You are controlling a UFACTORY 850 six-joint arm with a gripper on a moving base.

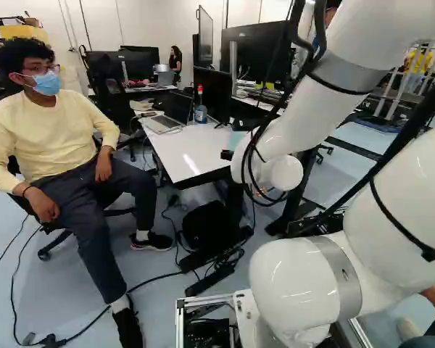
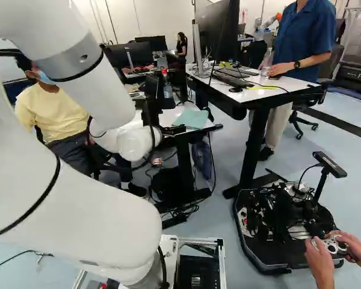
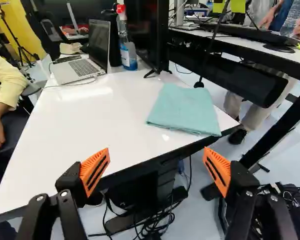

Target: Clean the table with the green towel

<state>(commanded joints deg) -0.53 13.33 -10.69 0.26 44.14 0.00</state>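
Note:
Part of my gripper shows at the near edge of the white table, beside the towel in the right base view. In the wrist view the gripper stands open, its orange pads wide apart with nothing between them. The folded light green towel lies flat ahead of the gripper, at the corner of the white table, nearer the finger on the monitor-desk side. The towel also shows in the right base view. My arm hides much of the gripper in both base views.
On the table's far part stand an open laptop, a blue spray bottle with a red top and a monitor. A seated person is beside the table. A higher desk adjoins; a black wheeled device stands on the floor.

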